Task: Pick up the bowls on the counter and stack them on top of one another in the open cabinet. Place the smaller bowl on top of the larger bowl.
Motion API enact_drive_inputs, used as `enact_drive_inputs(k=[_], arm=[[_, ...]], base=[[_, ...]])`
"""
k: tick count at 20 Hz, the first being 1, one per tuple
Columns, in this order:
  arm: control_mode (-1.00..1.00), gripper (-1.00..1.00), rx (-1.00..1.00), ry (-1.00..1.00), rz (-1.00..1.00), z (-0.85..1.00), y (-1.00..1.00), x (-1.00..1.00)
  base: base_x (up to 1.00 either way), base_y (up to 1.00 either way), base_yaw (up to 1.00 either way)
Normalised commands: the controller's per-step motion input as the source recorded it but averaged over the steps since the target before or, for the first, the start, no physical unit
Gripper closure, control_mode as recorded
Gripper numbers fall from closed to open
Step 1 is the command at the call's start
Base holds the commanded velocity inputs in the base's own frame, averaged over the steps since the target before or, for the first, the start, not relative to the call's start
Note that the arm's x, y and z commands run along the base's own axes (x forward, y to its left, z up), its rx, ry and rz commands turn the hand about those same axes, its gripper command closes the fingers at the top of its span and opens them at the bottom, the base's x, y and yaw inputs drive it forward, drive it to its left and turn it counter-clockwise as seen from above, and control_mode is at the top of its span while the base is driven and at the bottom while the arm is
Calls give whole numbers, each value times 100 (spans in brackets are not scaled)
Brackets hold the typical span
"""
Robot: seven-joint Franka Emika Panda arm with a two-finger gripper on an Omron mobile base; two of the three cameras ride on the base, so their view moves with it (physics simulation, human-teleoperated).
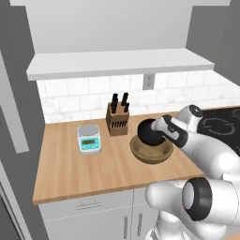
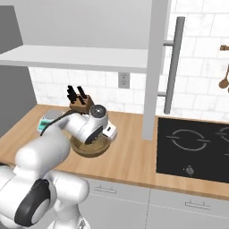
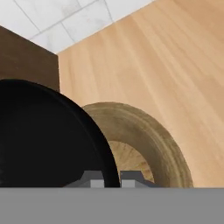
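Observation:
My gripper (image 3: 112, 179) is shut on the rim of the smaller bowl (image 3: 43, 135), glossy black, which hangs just above the larger bowl (image 3: 148, 135). In the left base view the black bowl (image 1: 149, 131) sits at the end of the hand, over the far left rim of the brown wooden bowl (image 1: 151, 150) on the counter (image 1: 70, 173). From the right base view the arm covers most of the wooden bowl (image 2: 91, 146). The open cabinet's pale shelf board (image 1: 117, 63) runs above the counter, with nothing on it.
A knife block (image 1: 117, 119) stands just behind the bowls, by the tiled wall. A small kitchen scale (image 1: 89, 138) sits to their left. A black cooktop (image 2: 192, 143) lies to the right. An open cabinet door (image 2: 159, 67) with a long handle hangs right of the shelf.

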Motion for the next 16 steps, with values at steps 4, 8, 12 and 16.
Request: enact_drive_inputs(k=[4, 8, 12, 16], arm=[[-100, 100, 0, 11, 0, -31, -17, 0], [-100, 100, 0, 16, 0, -29, 0, 0], [-100, 100, 0, 17, 0, -29, 8, 0], [-100, 100, 0, 11, 0, -25, 6, 0]], base=[[0, 0, 0], [0, 0, 0], [0, 0, 0], [0, 0, 0]])
